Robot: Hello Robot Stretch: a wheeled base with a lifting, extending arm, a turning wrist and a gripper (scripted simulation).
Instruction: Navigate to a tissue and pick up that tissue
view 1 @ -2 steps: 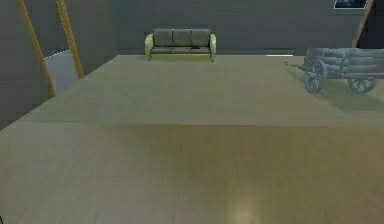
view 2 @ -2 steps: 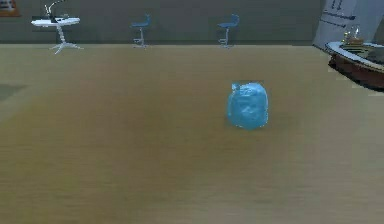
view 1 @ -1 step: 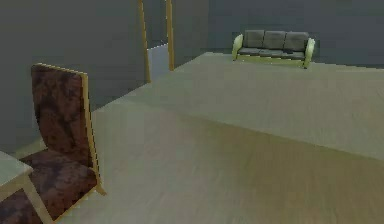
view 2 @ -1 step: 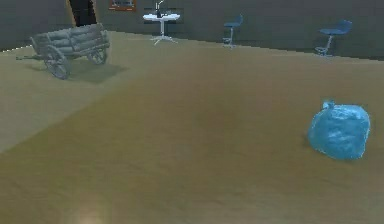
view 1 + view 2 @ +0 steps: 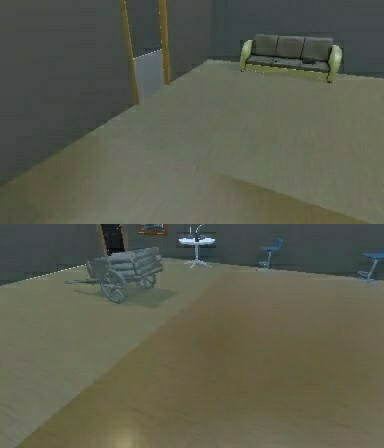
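A small round white table [image 5: 197, 244] stands far off at the top of the arm side view, with some small dark things on its top that I cannot make out. Bare tan floor [image 5: 200, 354] stretches between me and that table.
A grey sofa with pale green arms [image 5: 290, 55] stands against the far wall in the forward view. A doorway with a wooden frame [image 5: 146, 45] opens at the left. In the arm side view a wooden cart [image 5: 124, 272] stands at upper left, blue stools [image 5: 270, 251] at upper right.
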